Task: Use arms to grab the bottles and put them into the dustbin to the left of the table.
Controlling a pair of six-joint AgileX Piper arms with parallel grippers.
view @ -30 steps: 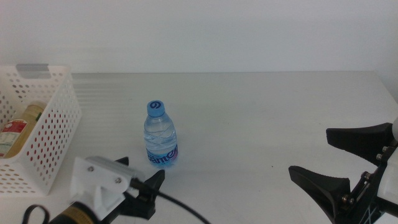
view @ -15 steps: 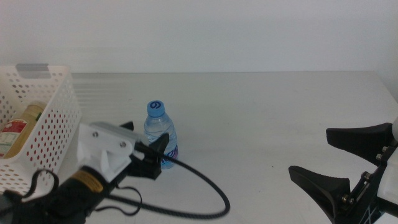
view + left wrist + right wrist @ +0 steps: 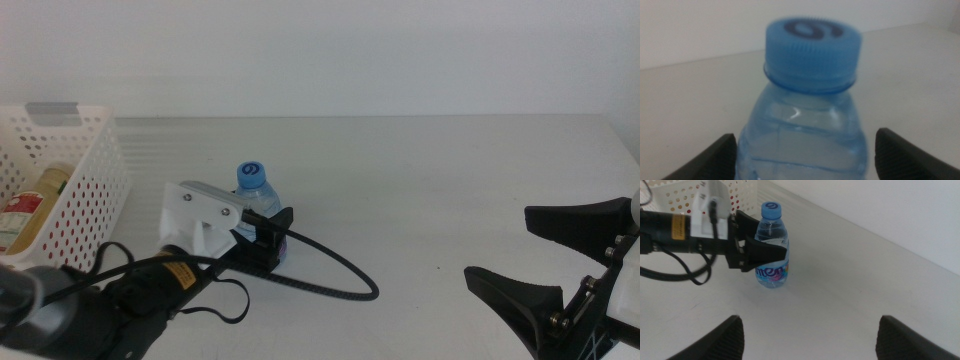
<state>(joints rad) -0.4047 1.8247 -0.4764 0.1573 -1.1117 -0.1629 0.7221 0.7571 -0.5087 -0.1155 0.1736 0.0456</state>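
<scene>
A clear water bottle (image 3: 254,190) with a blue cap (image 3: 812,46) stands upright on the white table (image 3: 430,170), left of centre. My left gripper (image 3: 270,228) is open around its body, one jaw on each side with a narrow gap, as the left wrist view (image 3: 805,150) shows. The right wrist view shows that bottle (image 3: 773,247) between the left gripper's dark jaws (image 3: 760,250). A yellow juice bottle (image 3: 30,208) lies inside the white perforated dustbin (image 3: 85,225) at the table's left edge. My right gripper (image 3: 497,243) waits open at the lower right.
The left arm's black cable (image 3: 335,275) loops across the table in front of the bottle. The dustbin's corner (image 3: 735,190) shows behind the left arm in the right wrist view. Bare tabletop stretches between the bottle and my right gripper (image 3: 810,335).
My left gripper has moved forward and to the right until its jaws flank the water bottle. The right arm and the bottle have stayed still.
</scene>
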